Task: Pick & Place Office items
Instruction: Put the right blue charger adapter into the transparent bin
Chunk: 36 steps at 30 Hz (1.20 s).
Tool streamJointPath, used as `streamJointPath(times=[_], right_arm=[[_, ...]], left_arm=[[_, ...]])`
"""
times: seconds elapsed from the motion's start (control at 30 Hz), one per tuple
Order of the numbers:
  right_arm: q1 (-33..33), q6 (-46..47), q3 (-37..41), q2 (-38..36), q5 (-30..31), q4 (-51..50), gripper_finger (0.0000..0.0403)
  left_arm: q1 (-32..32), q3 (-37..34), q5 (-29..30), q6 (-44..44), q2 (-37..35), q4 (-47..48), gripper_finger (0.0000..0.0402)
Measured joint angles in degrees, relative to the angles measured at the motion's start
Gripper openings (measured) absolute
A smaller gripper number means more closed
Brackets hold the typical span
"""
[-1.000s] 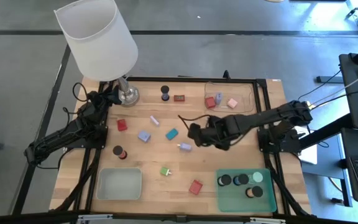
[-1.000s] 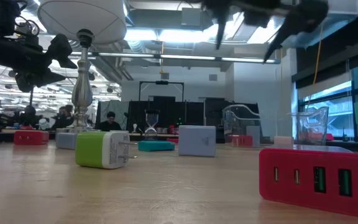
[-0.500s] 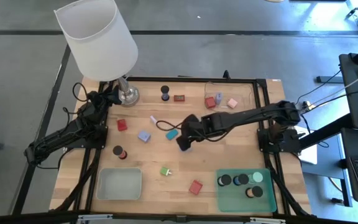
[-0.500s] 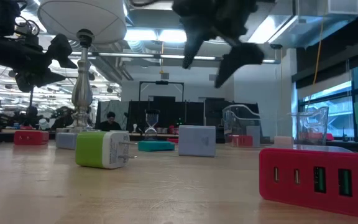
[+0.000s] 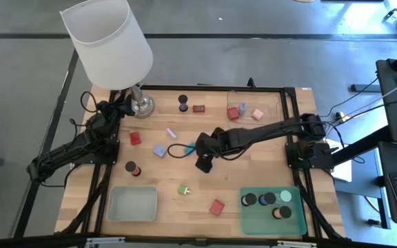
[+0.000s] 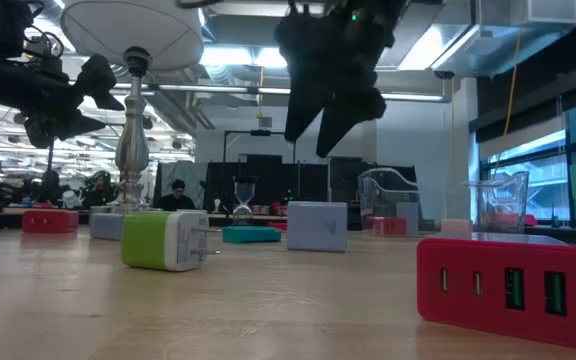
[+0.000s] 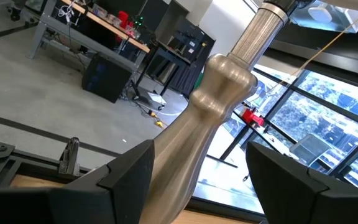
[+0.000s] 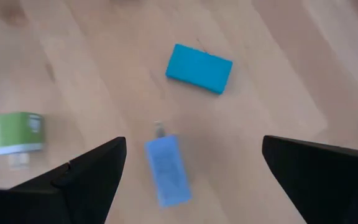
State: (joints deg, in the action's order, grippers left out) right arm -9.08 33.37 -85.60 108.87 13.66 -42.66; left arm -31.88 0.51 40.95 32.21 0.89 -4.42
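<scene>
Lilac-blue block lies flat on the worktop near its middle, directly between the two dark fingers of the right gripper, which stand wide apart and clear of it. The right gripper hangs above the block without touching it, as the low view confirms. A teal block lies just beyond the lilac-blue one, apart from it. A green-and-white piece rests to one side, outside the span of the fingers.

The left gripper waits at the far left corner of the worktop, its fingers apart on either side of the metal stem of the lamp; contact with the stem cannot be told.

A red block lies near the front edge, beside the green tray holding dark cylinders.
</scene>
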Motion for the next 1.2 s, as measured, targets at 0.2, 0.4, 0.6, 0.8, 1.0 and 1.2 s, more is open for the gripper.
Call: streamJointPath(times=[0.2,0.4,0.6,0.8,1.0,1.2], right_arm=[[0.0,-2.77,0.0,3.6,-1.23,0.25,0.0378],[0.0,-3.88,0.02,6.75,-5.56,0.25,0.0378],[0.04,-4.39,0.0,8.78,-5.54,0.72,0.0378],[0.07,-2.55,0.02,11.34,-5.58,0.82,0.0378],[0.07,-1.44,0.0,11.64,-5.58,1.09,0.0378],[-0.05,-2.4,0.0,11.64,-5.58,0.56,0.0378]], left_arm=[[0.02,0.0,-0.02,0.02,0.0,0.0,0.0251],[0.0,0.0,-0.03,0.01,0.02,0.0,0.0251],[0.0,0.0,-0.02,0.0,0.0,-0.02,0.0251],[0.01,0.0,-0.02,0.0,0.01,-0.02,0.0251],[0.02,0.0,-0.02,0.0,0.02,-0.02,0.0251],[0.01,0.0,-0.02,0.0,0.0,-0.02,0.0251]])
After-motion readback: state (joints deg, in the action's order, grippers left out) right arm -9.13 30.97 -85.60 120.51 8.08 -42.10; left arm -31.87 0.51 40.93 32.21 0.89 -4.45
